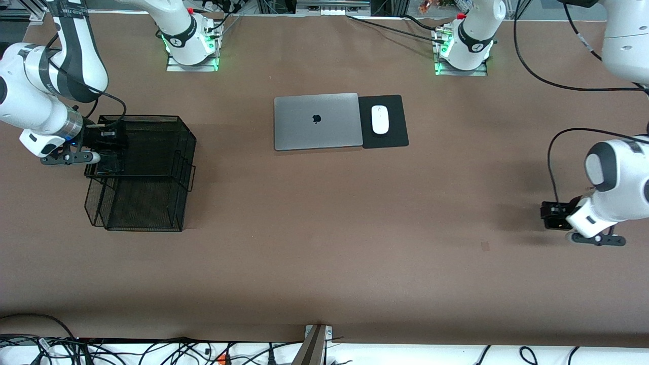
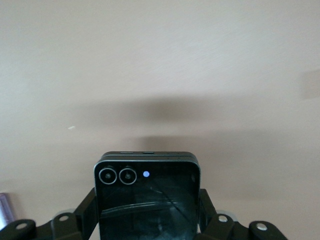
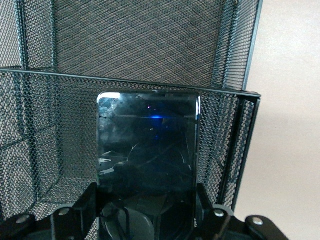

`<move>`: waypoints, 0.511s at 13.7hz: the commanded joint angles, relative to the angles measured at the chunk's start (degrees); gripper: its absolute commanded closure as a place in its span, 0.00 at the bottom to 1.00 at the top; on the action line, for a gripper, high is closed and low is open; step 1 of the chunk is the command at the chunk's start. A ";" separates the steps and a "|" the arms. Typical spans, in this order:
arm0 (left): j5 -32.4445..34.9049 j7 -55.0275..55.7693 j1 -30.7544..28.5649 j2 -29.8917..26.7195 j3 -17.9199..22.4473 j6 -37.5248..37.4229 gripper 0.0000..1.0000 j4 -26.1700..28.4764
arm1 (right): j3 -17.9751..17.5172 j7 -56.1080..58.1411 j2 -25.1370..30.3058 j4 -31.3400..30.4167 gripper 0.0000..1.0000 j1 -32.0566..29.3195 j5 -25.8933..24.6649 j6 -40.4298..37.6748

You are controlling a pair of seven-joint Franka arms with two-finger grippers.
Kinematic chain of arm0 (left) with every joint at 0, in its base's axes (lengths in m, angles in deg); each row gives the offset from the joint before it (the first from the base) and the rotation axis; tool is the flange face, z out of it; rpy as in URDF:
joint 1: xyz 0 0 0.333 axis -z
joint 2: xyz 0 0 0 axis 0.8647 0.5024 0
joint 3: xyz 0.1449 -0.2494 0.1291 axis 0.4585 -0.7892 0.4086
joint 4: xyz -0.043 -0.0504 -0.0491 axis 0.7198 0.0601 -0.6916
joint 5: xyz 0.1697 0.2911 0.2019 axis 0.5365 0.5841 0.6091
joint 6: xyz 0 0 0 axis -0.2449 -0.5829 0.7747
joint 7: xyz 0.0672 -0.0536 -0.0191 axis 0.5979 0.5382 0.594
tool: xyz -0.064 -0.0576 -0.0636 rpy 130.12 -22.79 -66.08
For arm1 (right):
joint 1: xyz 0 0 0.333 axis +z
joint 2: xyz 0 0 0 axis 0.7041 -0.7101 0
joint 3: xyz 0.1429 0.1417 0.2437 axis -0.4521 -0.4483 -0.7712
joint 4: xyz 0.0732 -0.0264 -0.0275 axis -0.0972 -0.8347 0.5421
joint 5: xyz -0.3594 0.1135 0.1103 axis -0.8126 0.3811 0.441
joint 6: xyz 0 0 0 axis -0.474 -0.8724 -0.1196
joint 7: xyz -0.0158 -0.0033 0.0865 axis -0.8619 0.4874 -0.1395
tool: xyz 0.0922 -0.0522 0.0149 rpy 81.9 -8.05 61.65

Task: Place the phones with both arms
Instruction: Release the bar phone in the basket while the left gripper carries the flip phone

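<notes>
My right gripper [image 1: 107, 148] reaches into the upper tier of a black mesh organizer [image 1: 147, 203] at the right arm's end of the table. In the right wrist view the gripper [image 3: 147, 207] is shut on the long black slab phone [image 3: 147, 145], held over the mesh tray [image 3: 150, 40]. My left gripper [image 1: 552, 215] is low over the bare table at the left arm's end. In the left wrist view it [image 2: 148, 212] is shut on the small dark flip phone [image 2: 147, 200] with two lenses. The lavender-white phone is not clearly in view.
A closed silver laptop [image 1: 317, 121] lies mid-table toward the arms' bases, with a white mouse [image 1: 380, 119] on a black pad [image 1: 395, 139] beside it. A pale lavender sliver [image 2: 3, 207] shows at the left wrist view's edge; I cannot tell what it is.
</notes>
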 commanded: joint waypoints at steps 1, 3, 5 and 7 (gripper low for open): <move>0.75 4.59 4.49 -0.09 0.52 -3.26 0.79 -3.24 | 0.46 0.50 0.15 -0.83 1.00 0.12 -0.70 2.37; 0.67 8.45 7.65 -0.18 0.43 -5.62 0.79 -5.00 | 0.46 -0.02 -0.82 -0.83 0.99 0.12 -0.61 3.34; 0.67 14.42 11.60 -0.18 0.52 -9.66 0.79 -6.93 | 0.46 -0.11 -1.96 -0.83 0.98 0.12 -0.35 4.13; 0.67 21.18 15.73 -0.18 0.52 -13.96 0.79 -9.30 | 0.46 -0.11 -2.66 -0.74 0.93 0.12 -0.35 4.84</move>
